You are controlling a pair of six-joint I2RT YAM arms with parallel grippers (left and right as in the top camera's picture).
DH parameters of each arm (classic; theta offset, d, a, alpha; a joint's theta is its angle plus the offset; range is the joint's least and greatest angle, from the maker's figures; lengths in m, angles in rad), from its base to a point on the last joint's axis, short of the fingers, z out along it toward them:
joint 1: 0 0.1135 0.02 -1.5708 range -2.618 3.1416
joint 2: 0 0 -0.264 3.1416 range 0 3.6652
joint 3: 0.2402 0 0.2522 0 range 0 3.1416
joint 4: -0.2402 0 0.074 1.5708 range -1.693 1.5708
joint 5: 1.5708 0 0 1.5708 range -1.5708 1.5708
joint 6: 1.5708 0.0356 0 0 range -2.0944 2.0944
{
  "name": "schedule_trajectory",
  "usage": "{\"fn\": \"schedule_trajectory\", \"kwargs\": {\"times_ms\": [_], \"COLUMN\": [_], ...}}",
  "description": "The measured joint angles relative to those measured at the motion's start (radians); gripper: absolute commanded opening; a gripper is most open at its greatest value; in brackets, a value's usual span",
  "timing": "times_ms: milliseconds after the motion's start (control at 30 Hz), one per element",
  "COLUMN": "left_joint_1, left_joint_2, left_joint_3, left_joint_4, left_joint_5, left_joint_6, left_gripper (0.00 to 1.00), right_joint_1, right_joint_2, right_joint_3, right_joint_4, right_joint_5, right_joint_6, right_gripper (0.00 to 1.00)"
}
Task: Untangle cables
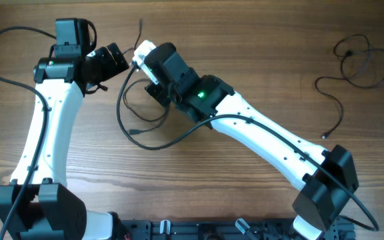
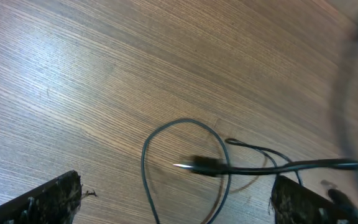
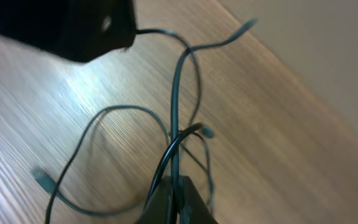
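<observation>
A thin black cable point(image 1: 129, 113) lies in loose loops on the wooden table left of centre, with a small plug point(image 1: 132, 132) at one end. My right gripper point(image 1: 140, 59) is shut on this cable point(image 3: 176, 106) and holds strands of it between its fingertips point(image 3: 176, 190), lifted off the table. My left gripper point(image 1: 115, 59) is close beside it on the left, open point(image 2: 176, 186). A loop and a plug point(image 2: 204, 165) of the cable hang between and just beyond its fingers without being gripped. A second black cable point(image 1: 355, 60) lies in loose loops at the far right.
The right arm point(image 1: 272, 140) stretches diagonally across the table from the lower right. The left arm point(image 1: 42, 133) stands along the left side with its thick black wire point(image 1: 5, 37) looping at the top left. The table's far edge point(image 3: 291, 68) shows in the right wrist view.
</observation>
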Motion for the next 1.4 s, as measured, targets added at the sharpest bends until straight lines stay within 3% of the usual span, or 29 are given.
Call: {"fn": "schedule_trajectory", "kwargs": {"times_ms": [167,433,600,700,900,1133,1400], "left_joint_1": [0.0,0.0,0.0,0.0,0.0,0.0,0.0], "left_joint_2": [0.0,0.0,0.0,0.0,0.0,0.0,0.0], "left_joint_3": [0.0,0.0,0.0,0.0,0.0,0.0,0.0], "left_joint_4": [0.0,0.0,0.0,0.0,0.0,0.0,0.0], "left_joint_5": [0.0,0.0,0.0,0.0,0.0,0.0,0.0], "left_joint_6": [0.0,0.0,0.0,0.0,0.0,0.0,0.0], "left_gripper": [1.0,1.0,1.0,1.0,1.0,1.0,1.0], "right_joint_1": [0.0,0.0,-0.002,-0.004,-0.02,-0.026,-0.042], "right_joint_2": [0.0,0.0,0.0,0.0,0.0,0.0,0.0], "right_joint_3": [0.0,0.0,0.0,0.0,0.0,0.0,0.0], "right_joint_4": [-0.028,-0.094,-0.077,-0.18,-0.19,-0.251,-0.204], "right_joint_5": [0.023,0.066,0.038,-0.134,0.028,-0.123,-0.163], "right_joint_6": [-0.209,-0.346,-0.227,-0.302,-0.279,-0.366,-0.312], "right_gripper": [0.04,0.07,0.04,0.04,0.05,0.04,0.04]}}
